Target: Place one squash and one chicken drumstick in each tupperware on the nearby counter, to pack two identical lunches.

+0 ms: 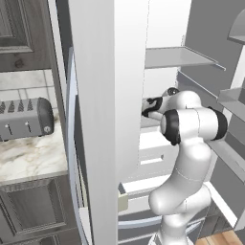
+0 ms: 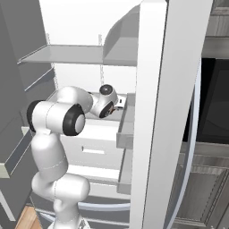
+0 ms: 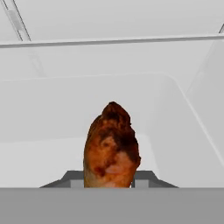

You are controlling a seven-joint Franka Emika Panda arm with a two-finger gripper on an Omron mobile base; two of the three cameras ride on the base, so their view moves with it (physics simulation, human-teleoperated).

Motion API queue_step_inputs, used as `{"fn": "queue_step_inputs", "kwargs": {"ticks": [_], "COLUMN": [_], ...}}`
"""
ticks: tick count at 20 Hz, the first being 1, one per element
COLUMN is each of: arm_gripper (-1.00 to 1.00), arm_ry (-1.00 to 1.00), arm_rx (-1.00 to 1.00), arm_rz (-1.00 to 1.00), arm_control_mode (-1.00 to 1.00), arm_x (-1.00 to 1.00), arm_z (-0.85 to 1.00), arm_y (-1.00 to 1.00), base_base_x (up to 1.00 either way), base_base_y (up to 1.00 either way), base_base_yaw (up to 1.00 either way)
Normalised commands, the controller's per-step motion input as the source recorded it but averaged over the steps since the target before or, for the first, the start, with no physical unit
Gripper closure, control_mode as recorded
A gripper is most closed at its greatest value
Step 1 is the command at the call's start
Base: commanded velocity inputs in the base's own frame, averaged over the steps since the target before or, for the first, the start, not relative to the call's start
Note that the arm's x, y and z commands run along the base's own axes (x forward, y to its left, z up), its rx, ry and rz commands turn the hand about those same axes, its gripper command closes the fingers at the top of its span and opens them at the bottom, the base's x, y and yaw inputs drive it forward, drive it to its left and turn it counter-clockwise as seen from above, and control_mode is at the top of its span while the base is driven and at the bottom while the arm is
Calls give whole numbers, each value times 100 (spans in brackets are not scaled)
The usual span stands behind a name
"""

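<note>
A glossy brown chicken drumstick (image 3: pixel 111 146) stands between my gripper's (image 3: pixel 109 180) two dark fingertips (image 3: pixel 70 178) in the hand view. The jaws press against both of its sides, so the gripper is shut on it. The drumstick rests on a white fridge shelf with a raised rounded rim (image 3: pixel 175 94). My arm reaches into the open fridge at mid height, with the wrist (image 1: pixel 153 106) partly behind the door in the left base view. A bare stretch of the marble counter (image 1: pixel 28 158) lies to the left of the fridge. The squash and the tupperware are out of view.
The tall white fridge door (image 1: pixel 107 119) stands open between the arm and the counter. A grey slotted toaster (image 1: pixel 24 119) sits on the counter. Grey shelves (image 2: pixel 67 54) hang above the hand, and a white drawer (image 2: pixel 94 143) sits below it.
</note>
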Motion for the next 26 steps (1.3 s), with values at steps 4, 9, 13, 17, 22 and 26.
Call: {"fn": "queue_step_inputs", "kwargs": {"ticks": [4, 9, 13, 17, 22, 26], "arm_gripper": [100, 100, 100, 100, 100, 100], "arm_ry": [-3, -3, -8, -9, 1, 8], "arm_rx": [0, -1, -10, -14, -5, 0], "arm_rz": [0, 0, 1, 6, 10, 13], "arm_control_mode": [-100, -100, -100, -100, -100, -100], "arm_x": [-54, -98, -70, -58, -81, -100], "arm_z": [-26, 6, 84, 100, 95, 52], "arm_y": [6, 4, 26, 33, 33, 26], "base_base_x": [0, 0, 0, 0, 0, 0], "base_base_y": [0, 0, 0, 0, 0, 0], "base_base_yaw": [0, 0, 0, 0, 0, 0]}}
